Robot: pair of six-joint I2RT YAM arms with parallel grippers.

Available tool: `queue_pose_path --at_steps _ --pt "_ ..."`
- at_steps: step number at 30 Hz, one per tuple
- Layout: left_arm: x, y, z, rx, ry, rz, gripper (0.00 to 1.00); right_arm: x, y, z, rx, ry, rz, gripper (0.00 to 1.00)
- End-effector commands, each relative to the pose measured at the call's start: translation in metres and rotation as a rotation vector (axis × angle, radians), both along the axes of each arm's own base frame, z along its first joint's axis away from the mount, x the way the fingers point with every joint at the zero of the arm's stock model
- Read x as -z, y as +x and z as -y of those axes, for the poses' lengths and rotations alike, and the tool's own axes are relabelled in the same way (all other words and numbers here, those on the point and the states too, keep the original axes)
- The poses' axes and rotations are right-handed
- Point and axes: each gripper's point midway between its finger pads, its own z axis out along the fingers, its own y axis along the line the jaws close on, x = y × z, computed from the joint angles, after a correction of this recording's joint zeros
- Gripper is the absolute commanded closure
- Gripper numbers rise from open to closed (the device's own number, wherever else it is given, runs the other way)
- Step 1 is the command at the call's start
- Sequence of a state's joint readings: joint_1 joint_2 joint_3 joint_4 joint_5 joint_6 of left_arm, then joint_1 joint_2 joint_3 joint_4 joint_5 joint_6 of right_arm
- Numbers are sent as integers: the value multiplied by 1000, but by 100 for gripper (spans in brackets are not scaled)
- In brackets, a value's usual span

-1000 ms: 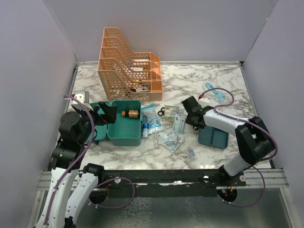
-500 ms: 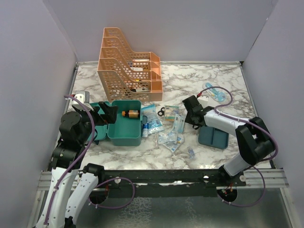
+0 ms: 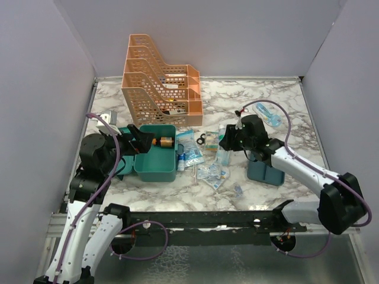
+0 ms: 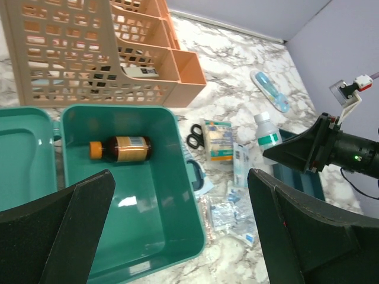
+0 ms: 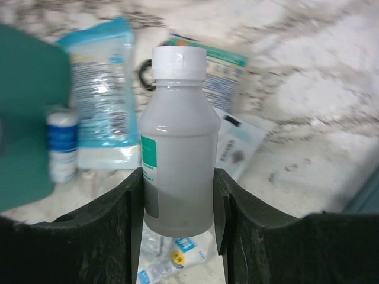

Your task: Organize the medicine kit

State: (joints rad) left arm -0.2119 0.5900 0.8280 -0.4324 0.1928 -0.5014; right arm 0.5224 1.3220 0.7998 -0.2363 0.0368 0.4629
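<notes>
The right fingers (image 5: pixel 125 220) clamp a smooth, probably slippery bottle (image 5: pixel 177 148) by its body. The left fingers (image 4: pixel 59 228) stand wide apart above the open medicine kit (image 3: pixel 155 164), a stiff, likely light box at centre left.

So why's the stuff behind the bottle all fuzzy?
Right wrist view: the bottle is close and fairly sharp, the packets behind it blurred, likely from the hand's motion. Left wrist view: crisp, with a glare patch on the teal box floor. Top view: even light, soft shadows.
</notes>
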Motion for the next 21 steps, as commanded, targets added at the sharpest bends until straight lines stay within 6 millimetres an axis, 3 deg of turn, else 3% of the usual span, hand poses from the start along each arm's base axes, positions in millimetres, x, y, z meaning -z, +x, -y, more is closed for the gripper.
queue_pose_path --at_steps 1,6,12,21 --pt "-19 -10 23 105 -119 20 1 -62 -26 -54 -394 207 162 69" --pt "-4 -26 56 309 -201 -120 2 -91 -68 -72 -582 368 189 68" --pt "15 -27 65 336 -261 -219 3 -118 -107 -74 -723 471 276 65" --pt "22 -21 59 298 -233 -197 7 -144 -122 -94 -911 485 363 68"
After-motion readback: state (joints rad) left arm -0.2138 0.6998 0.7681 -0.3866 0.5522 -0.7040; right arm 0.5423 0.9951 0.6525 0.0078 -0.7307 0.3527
